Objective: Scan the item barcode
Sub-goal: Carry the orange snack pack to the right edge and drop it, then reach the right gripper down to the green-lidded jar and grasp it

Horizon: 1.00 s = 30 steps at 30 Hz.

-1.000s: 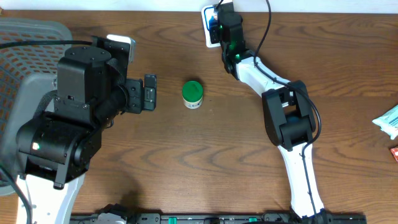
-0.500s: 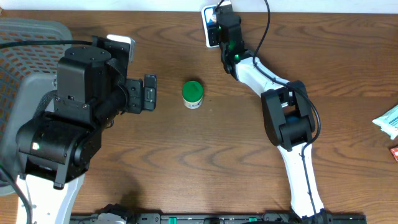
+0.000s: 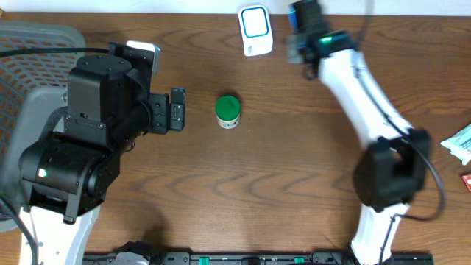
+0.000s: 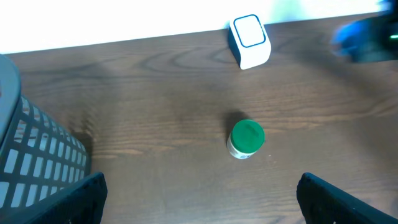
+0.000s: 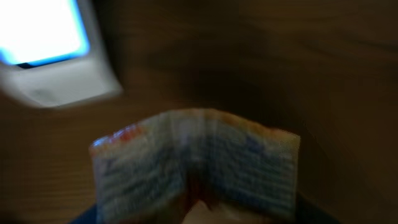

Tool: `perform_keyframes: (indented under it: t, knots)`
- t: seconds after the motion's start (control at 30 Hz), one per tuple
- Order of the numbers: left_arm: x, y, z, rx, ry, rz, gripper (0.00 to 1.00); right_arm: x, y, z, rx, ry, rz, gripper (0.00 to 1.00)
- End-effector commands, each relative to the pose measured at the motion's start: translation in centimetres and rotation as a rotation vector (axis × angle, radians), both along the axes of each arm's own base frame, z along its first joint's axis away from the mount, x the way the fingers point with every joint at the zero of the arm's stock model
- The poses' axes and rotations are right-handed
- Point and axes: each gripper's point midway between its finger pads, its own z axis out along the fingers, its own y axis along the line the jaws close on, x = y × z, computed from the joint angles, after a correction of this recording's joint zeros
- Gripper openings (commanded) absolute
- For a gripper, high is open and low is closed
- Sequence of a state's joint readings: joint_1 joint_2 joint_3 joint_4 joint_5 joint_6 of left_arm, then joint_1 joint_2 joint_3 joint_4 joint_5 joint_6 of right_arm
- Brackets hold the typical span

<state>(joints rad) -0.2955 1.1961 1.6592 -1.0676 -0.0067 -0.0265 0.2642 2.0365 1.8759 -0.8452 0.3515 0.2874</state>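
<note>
At the bench's left edge: grey plastic mesh basket. Just right of it, left gripper, jaws spread fully wide, nothing between them. Mid-bench, apart from both arms: small white jar with green lid, upright. At the far edge: white box-shaped scanner with blue-rimmed face. Just right of that, right gripper, blurred, half closed on a white printed paper packet. Long axis crosswise to the fingers, creased mid-length, printed face toward the wrist camera. At the right edge: teal-and-white pouch.

Overhead straight down; left wrist high, oblique; right wrist close-up; scanner in all.
</note>
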Motion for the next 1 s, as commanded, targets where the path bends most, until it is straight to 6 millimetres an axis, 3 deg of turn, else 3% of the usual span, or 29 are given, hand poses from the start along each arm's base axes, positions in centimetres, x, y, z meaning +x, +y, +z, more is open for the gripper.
perform_keyframes:
  t: [0.0,0.13,0.3,0.53,0.63,0.73,0.8,0.87,0.9,0.97]
  knots:
    - [0.1,0.4,-0.1,0.005,0.001,0.018,0.98,-2.5,-9.3,0.5,-0.146,0.055,-0.270,0.49]
    - [0.1,0.4,-0.1,0.005,0.001,0.018,0.98,-6.9,-18.3,-1.2,-0.248,0.191,-0.516,0.49]
    - [0.1,0.4,-0.1,0.005,0.001,0.018,0.98,-10.0,-26.9,-4.1,-0.242,0.222,-0.714,0.54]
    - [0.1,0.4,-0.1,0.005,0.001,0.018,0.98,-15.0,-36.3,-8.4,-0.234,0.210,-0.910,0.59]
    - [0.1,0.4,-0.1,0.005,0.001,0.018,0.98,-17.4,-39.1,-9.5,-0.220,0.205,-0.988,0.64]
    - [0.1,0.4,-0.1,0.005,0.001,0.018,0.98,-18.0,-40.7,-9.6,-0.200,0.207,-0.976,0.67]
    - [0.1,0.4,-0.1,0.005,0.001,0.018,0.98,-17.3,-40.9,-9.4,-0.164,0.190,-0.942,0.74]
    - [0.1,0.4,-0.1,0.005,0.001,0.018,0.98,-16.0,-40.7,-8.7,-0.130,0.170,-0.891,0.95]
    - [0.1,0.4,-0.1,0.005,0.001,0.018,0.98,-15.0,-40.3,-8.0,-0.106,0.152,-0.869,0.99]
    - [0.1,0.4,-0.1,0.005,0.001,0.018,0.98,-13.2,-39.3,-6.7,-0.048,0.116,-0.821,0.99]
